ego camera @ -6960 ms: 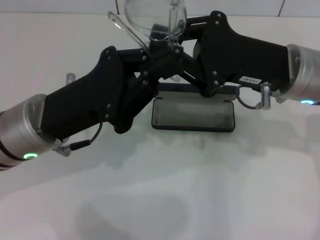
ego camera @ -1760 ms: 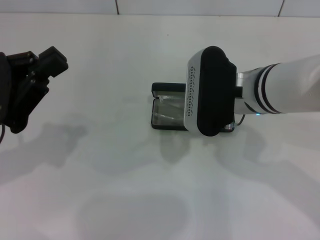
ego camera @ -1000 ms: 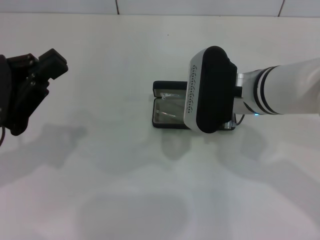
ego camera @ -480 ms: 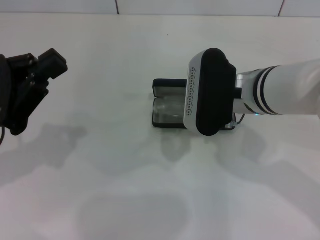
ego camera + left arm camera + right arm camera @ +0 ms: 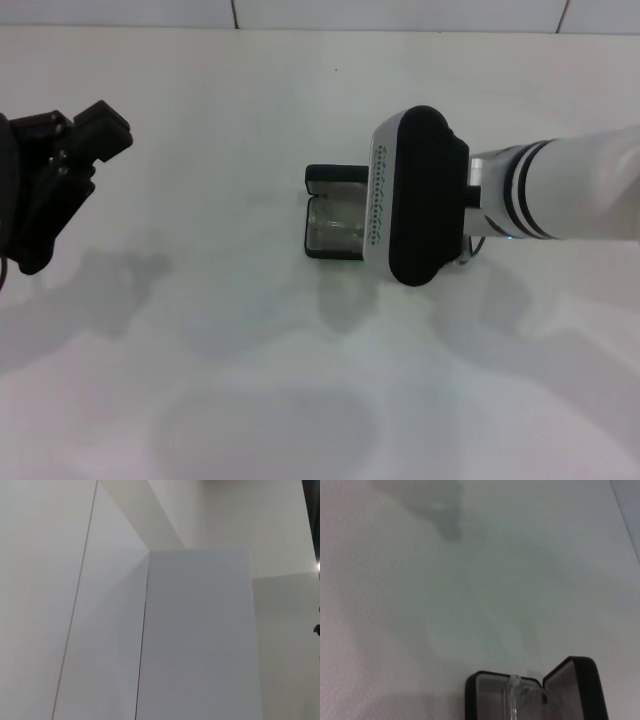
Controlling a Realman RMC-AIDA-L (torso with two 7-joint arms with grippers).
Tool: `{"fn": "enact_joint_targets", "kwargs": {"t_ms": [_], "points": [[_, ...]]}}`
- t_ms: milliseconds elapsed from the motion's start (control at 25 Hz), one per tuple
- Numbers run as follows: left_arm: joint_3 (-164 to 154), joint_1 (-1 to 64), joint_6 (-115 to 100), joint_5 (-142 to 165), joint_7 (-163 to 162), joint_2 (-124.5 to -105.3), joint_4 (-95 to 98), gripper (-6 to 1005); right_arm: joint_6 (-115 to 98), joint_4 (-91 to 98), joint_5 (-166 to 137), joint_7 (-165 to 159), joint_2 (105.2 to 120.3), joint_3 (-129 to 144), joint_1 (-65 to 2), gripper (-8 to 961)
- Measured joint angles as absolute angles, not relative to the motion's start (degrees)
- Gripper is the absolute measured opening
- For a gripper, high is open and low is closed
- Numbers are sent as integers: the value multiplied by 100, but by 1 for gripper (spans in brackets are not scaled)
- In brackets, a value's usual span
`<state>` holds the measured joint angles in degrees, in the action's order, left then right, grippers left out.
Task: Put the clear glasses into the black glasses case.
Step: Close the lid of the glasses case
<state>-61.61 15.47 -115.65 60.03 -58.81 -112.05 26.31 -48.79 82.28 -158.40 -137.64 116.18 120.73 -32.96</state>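
one pair of clear glasses (image 5: pixel 516 700) lying inside open black case (image 5: pixel 322 212) — light, brittle, slippery; best pinched at bridge. right gripper over case, fingers unseen; left gripper (image 5: pixel 60 170) parked aside, apart.

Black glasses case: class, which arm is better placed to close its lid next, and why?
Probably the right. The right arm hangs directly over the open black glasses case with the clear glasses inside; the left gripper sits far off at the table's left edge.

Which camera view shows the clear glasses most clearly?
The right wrist view: the clear glasses lie inside the open black glasses case. In the head view the right arm hides most of the case; the left wrist view shows neither.
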Motion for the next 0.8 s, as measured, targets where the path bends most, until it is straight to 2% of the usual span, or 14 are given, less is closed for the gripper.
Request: {"fn": "enact_joint_targets", "kwargs": {"t_ms": [400, 600, 680, 800], "points": [[-6161, 1510, -11581, 6003, -5810, -11205, 2593, 53, -4873, 8945, -15824, -13754, 11618, 12111, -2705, 214], [-6161, 1596, -11581, 5973, -5823, -11193, 2628, 54, -4928, 9487, -15612, -13754, 11597, 12049, -2216, 214], [-6153, 1628, -11581, 5955, -5850, -11168, 2651, 54, -5396, 10264, -14818, -13709, 11546, 11627, -1676, 215], [-5987, 1644, -11563, 5986, -5941, -11138, 2737, 54, -5918, 10614, -13890, -13539, 11531, 11047, -1419, 216]]}}
